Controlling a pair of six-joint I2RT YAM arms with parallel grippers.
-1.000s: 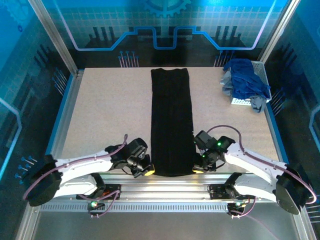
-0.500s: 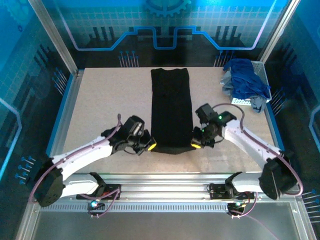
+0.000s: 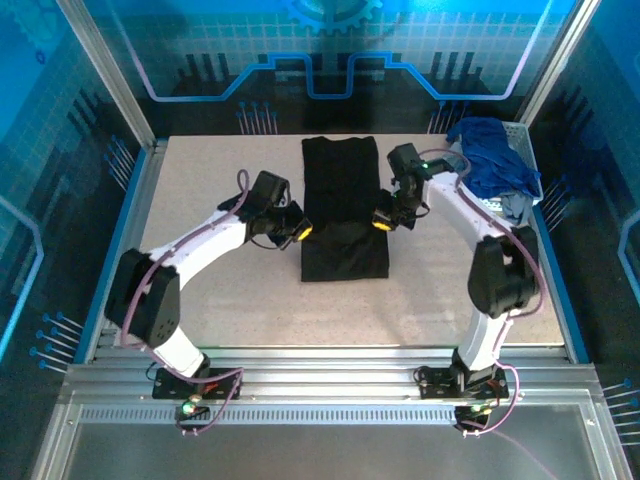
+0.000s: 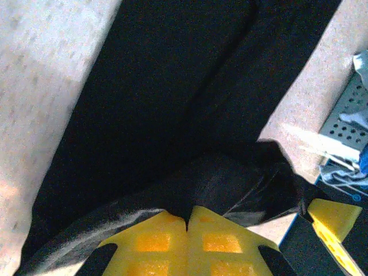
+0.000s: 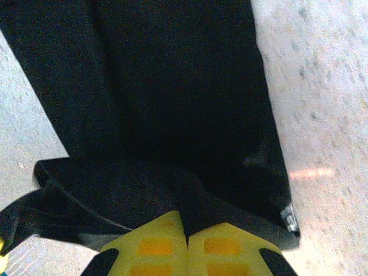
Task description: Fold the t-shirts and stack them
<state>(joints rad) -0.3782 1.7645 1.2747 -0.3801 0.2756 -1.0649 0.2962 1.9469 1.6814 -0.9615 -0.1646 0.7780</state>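
Now the black t-shirt (image 3: 343,200) is seen mid-fold. A second ago it lay as one long strip from the near edge of the counter (image 3: 195,170) to the far edge, with both pincers at its near hem. That hem has since been lifted and carried toward the far end, so the strip is down to about two thirds of its length and a doubled fold edge lies at its near side.

The left pincer (image 3: 300,233) is clamped shut on the left hem corner, and the right pincer (image 3: 382,222) on the right one. In the wrist views the yellow tips of the left pincer (image 4: 187,230) and right pincer (image 5: 185,233) are pressed together with black cloth bunched between them.

Judged from this, the lengthwise fold is about half done. The hem is not yet laid on the far end and not yet released.

The shirt sits mid-counter, toward the far side. Its long axis runs near-to-far, square to the counter edges. Which end is the collar cannot be told, and no print is visible.

The blue t-shirts (image 3: 495,160) are heaped in the white mesh basket (image 3: 482,203) at the far right, well apart and not yet folded.
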